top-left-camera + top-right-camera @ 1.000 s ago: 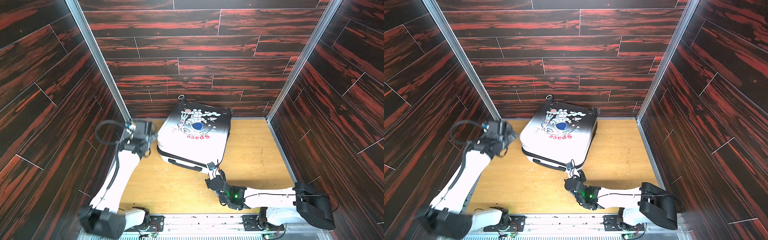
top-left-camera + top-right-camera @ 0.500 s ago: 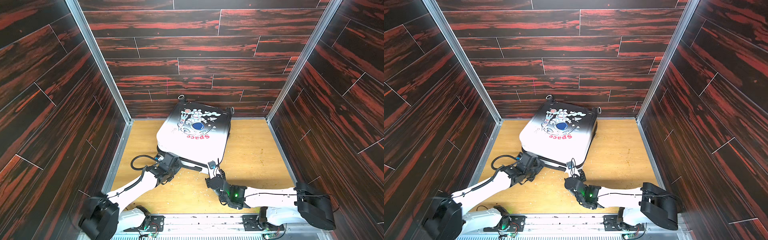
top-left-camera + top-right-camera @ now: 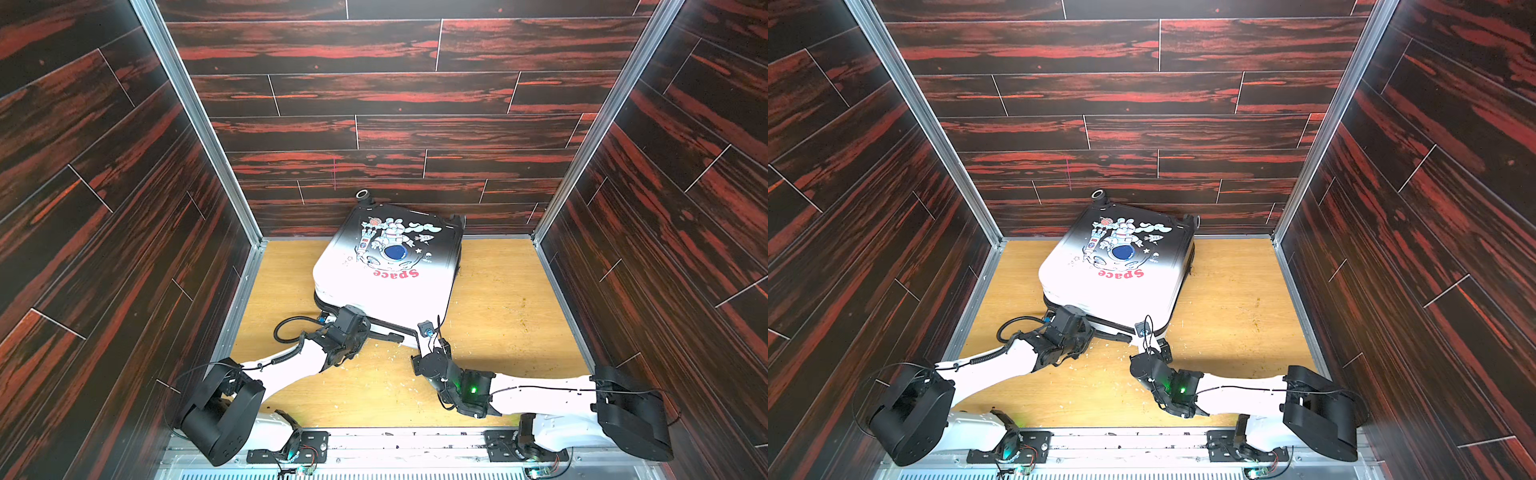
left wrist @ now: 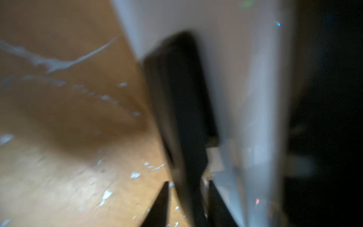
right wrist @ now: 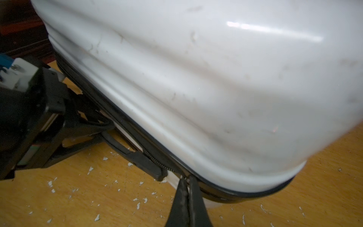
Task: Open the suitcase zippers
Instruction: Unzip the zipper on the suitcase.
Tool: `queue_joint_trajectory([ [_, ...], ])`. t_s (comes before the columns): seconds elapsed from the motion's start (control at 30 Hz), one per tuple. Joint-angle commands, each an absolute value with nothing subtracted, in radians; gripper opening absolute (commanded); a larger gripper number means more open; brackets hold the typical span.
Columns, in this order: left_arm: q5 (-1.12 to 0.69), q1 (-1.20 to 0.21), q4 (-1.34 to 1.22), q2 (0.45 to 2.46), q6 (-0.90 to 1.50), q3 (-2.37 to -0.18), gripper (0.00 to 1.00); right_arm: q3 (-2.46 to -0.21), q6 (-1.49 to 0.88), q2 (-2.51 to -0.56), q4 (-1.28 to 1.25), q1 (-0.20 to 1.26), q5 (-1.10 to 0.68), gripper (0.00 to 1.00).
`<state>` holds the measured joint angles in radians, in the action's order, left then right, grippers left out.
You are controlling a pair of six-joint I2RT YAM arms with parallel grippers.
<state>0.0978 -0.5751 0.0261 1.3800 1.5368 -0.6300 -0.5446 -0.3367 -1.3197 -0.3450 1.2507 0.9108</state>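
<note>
the suitcase [image 3: 386, 291] lies flat on the wooden surface [image 3: 498, 332], print side up, near the middle of the back edge. its long axis runs back to front, skewed so the front end leans toward the left edge. the black end with the wheels [image 3: 363, 194] points at the back edge and the white end points at the front edge. the red "space" reads upside down in both top views.

the left gripper [image 5: 106, 130] is at the case's front side, its fingers [image 4: 159, 206] drawn in close on either side of the black handle [image 5: 137, 157]; blur hides whether they pinch it. the right gripper [image 5: 186, 182] has its fingers pressed together, tips at the zippers [image 5: 153, 155] by the case's front right corner. white flakes [image 5: 90, 169] dot the wood nearby.
</note>
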Motion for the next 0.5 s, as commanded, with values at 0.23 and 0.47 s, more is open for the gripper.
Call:
queue_joint_trajectory([
  [0.23,0.380,-0.438,0.314,1.270,1.572,-0.633,0.00,-0.405,-0.376,-1.248,-0.280,1.253,0.939,0.00],
  [0.47,0.370,-0.375,0.357,1.215,1.546,-0.592,0.00,-0.357,-0.194,-1.154,-0.349,1.191,1.042,0.00],
])
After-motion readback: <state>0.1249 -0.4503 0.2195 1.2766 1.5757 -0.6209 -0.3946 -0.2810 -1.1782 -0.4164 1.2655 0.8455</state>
